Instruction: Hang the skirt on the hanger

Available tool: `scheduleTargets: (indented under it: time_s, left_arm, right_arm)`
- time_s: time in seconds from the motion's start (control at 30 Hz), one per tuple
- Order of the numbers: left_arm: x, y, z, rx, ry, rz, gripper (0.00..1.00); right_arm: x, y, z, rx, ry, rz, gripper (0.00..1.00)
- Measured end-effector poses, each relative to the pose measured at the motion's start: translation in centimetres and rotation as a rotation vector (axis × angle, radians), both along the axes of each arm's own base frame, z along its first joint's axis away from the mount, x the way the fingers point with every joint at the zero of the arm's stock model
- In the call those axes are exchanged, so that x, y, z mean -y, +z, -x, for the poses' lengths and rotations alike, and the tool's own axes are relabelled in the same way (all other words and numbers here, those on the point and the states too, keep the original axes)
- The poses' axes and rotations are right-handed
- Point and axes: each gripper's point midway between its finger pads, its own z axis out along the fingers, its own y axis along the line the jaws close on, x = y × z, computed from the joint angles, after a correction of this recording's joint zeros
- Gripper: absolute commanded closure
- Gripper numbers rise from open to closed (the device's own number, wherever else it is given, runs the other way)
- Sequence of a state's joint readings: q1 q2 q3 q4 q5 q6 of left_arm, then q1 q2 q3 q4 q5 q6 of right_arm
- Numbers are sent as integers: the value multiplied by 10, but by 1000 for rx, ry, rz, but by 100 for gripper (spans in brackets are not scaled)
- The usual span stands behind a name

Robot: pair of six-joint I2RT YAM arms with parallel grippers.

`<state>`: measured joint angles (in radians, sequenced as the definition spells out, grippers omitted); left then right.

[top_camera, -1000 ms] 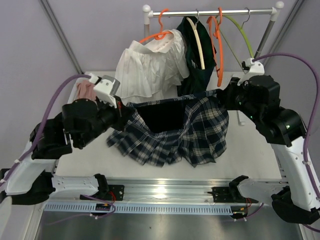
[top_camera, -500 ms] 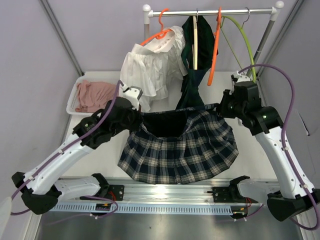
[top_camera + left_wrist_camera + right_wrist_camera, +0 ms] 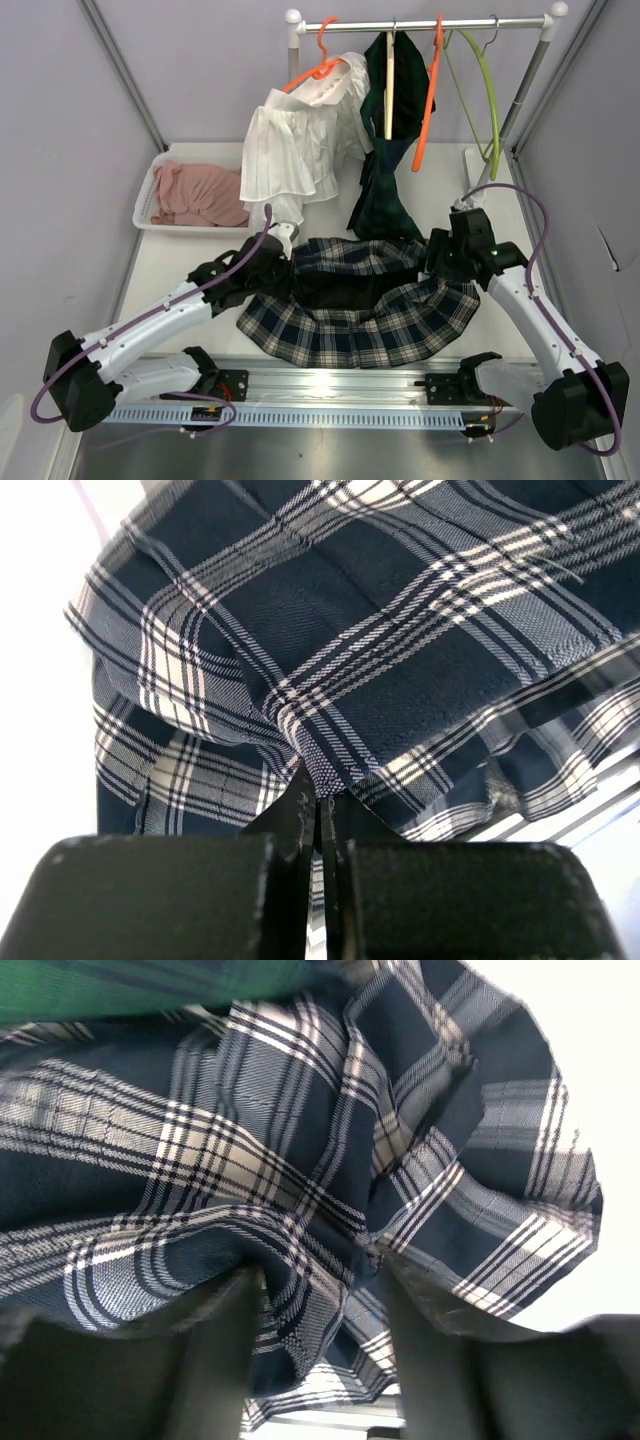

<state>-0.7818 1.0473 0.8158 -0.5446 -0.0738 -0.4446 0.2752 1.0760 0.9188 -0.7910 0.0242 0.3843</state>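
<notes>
The plaid skirt [image 3: 360, 315] lies rumpled on the table [image 3: 170, 265] between my two arms, well short of the hanger rail [image 3: 420, 22]. My left gripper [image 3: 318, 802] pinches a fold of its cloth tight. My right gripper [image 3: 320, 1272] stands parted, with fabric lying loose between its fingers.
</notes>
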Motion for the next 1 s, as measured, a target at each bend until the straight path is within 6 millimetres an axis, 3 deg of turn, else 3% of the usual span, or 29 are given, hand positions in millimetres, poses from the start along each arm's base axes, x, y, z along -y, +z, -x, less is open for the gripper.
scheduleTargets:
  time_s: [0.17, 0.33, 0.53, 0.7, 0.87, 1.0]
  left_arm:
    - [5, -13, -3, -19, 4, -2, 100]
    - [13, -22, -8, -35, 3, -3, 100]
    - [19, -24, -11, -43, -5, 1, 100]
    - [24, -23, -14, -45, -11, 7, 100]
    - [25, -25, -13, -55, -19, 9, 100]
    - [28, -25, -12, -61, -30, 20, 100]
  right_arm:
    - [-4, -11, -3, -7, 2, -10, 28]
    - [-16, -10, -3, 8, 27, -22, 31]
    - [-27, 9, 10, 66, 60, -36, 22]
    - [-34, 66, 13, 212, 89, -108, 23]
    - [-44, 149, 10, 397, 124, -200, 23]
    - [-45, 225, -6, 564, 123, -218, 24]
